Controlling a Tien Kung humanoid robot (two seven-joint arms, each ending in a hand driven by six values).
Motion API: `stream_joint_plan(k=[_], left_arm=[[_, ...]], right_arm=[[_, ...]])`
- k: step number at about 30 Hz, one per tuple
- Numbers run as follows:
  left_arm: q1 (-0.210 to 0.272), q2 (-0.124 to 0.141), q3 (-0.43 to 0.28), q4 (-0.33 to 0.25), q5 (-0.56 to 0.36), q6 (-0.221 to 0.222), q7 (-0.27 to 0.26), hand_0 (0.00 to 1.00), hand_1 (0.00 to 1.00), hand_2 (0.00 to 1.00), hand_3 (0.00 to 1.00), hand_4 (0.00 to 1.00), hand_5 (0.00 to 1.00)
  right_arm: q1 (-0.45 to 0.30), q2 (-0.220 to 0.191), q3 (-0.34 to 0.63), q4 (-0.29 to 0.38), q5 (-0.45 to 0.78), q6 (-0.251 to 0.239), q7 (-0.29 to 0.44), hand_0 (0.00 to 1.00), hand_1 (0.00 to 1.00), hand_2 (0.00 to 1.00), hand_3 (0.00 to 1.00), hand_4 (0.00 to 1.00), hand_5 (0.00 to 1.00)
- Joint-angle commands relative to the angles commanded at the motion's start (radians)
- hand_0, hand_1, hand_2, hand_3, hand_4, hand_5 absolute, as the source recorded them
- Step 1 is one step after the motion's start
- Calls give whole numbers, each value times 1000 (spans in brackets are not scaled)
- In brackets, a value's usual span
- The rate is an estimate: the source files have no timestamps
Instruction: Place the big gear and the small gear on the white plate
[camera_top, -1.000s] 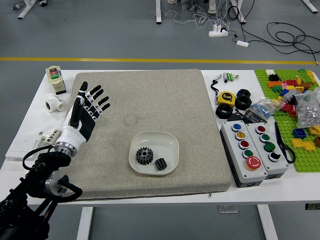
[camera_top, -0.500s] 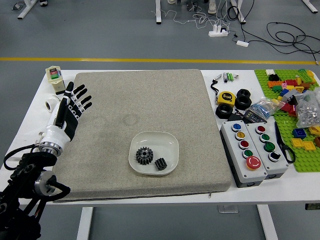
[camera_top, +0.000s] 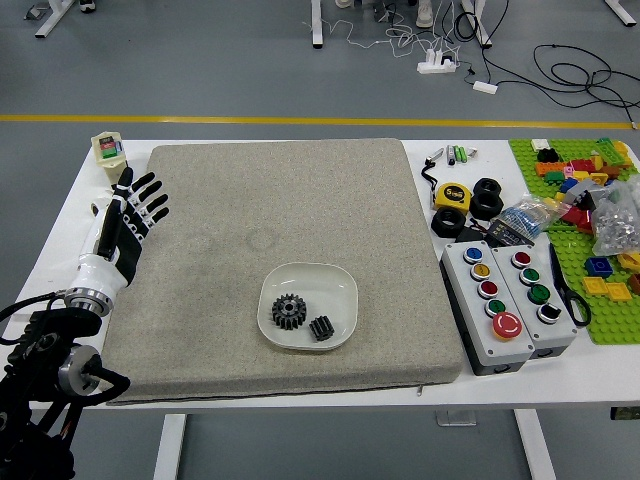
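Big gear (camera_top: 289, 312) and small gear (camera_top: 321, 328) both lie inside the white plate (camera_top: 346, 292), the big one to the left, the small one just beside it, nearer to the table's front edge. The plate rests on the grey cloth mat (camera_top: 220, 300). Left hand (camera_top: 127, 228) is at the mat's left side, its fingers spread and grasping nothing. Behind it is a white object (camera_top: 99, 205), perhaps a pipe fitting, mostly hidden.
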Motion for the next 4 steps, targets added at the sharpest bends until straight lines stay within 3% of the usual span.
stream_joint_plan(k=[4], left_arm=[[0,-1,-3,2,5,0,-1,848,852,883,804,893,851]], right_arm=[[-1,0,2,0,-2,1,0,611,608,696,569,770,737]])
